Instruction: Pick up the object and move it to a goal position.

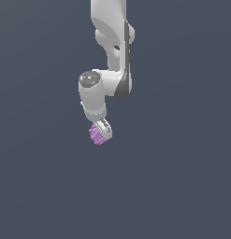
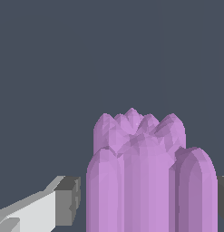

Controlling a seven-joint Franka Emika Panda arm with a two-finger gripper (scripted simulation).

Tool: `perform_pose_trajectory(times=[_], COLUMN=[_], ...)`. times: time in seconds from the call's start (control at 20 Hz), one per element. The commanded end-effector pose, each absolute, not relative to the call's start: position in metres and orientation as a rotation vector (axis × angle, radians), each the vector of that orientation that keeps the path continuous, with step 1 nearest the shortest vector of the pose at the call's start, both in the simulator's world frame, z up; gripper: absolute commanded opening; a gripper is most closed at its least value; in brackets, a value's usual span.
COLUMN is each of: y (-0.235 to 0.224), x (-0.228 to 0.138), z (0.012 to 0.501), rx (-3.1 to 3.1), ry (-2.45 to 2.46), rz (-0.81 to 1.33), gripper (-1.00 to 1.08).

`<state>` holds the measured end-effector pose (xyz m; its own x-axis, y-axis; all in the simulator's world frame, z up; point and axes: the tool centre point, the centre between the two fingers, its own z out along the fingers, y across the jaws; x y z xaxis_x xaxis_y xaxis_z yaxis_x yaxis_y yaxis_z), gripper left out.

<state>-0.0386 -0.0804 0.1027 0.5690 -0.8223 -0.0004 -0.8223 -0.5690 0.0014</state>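
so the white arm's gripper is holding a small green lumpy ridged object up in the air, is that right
Not quite: the small lumpy ridged object is light purple, not green. The exterior view shows it purple at the white arm's gripper, and the wrist view shows it between the fingers.

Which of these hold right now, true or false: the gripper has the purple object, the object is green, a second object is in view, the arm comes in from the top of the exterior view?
1. The gripper has the purple object between its fingers. True.
2. The object is green. False: it is light purple.
3. A second object is in view. False: only the one purple object shows.
4. The arm enters from the top of the exterior view. True.
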Motion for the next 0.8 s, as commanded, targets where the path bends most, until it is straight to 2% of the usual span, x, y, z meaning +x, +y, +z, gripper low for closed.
perform_pose_trajectory(times=[0.0, 0.1, 0.15, 0.75], y=[-0.0802, -0.0804, -0.0804, -0.0798], x=[-0.0378, -0.0375, -0.0375, -0.0372], z=[0.0968, 0.0957, 0.0957, 0.0979], rx=[2.782, 2.782, 2.782, 2.783], ry=[-1.458, -1.459, -1.459, -1.459], rz=[0.000, 0.000, 0.000, 0.002], gripper=[1.00, 1.00, -1.00, -1.00])
